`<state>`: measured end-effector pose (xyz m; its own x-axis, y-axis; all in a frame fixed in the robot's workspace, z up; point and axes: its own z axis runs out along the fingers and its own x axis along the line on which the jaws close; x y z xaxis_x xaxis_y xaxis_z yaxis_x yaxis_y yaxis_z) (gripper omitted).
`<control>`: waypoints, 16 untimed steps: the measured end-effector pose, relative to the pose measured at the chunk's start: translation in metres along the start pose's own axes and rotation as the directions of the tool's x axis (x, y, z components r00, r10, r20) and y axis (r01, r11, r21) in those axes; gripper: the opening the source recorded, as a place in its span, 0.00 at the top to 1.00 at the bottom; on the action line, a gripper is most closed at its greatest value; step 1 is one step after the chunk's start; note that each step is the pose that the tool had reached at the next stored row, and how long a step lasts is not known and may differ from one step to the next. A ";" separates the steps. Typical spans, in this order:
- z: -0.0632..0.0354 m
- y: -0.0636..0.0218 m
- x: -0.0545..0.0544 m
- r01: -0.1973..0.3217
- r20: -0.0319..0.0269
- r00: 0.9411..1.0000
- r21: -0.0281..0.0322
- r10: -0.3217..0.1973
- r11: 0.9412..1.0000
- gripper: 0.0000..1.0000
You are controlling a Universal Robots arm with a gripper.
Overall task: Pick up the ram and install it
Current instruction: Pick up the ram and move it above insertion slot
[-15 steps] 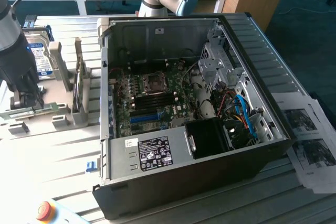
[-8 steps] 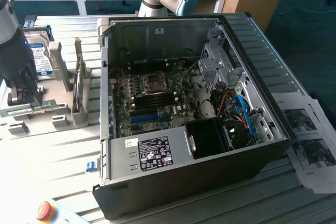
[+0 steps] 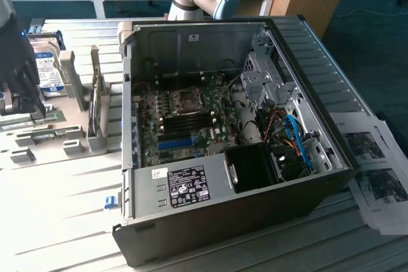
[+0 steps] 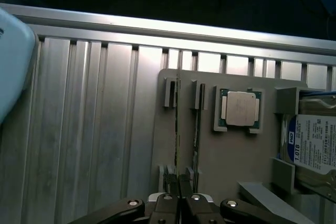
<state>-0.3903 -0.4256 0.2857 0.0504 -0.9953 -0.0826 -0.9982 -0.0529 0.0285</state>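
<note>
One ram is held on edge above the grey holder's outer edge, jaws clenched on its end, a second stick beside it. Wrist view adds a processor; exterior view adds the open computer case on the surface.

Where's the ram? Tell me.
The ram is held on edge above the grey holder, at the exterior view's left; the gripper is closed on it, a second stick alongside.
</note>
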 end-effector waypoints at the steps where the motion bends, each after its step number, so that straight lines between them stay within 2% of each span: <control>1: -0.0016 0.0000 0.000 0.000 0.000 1.000 0.000 0.000 1.000 0.88; 16: -0.0214 0.0006 -0.002 0.000 0.000 1.000 0.000 0.000 1.000 0.88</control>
<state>-0.3903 -0.4256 0.3072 0.0505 -0.9953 -0.0824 -0.9982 -0.0530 0.0286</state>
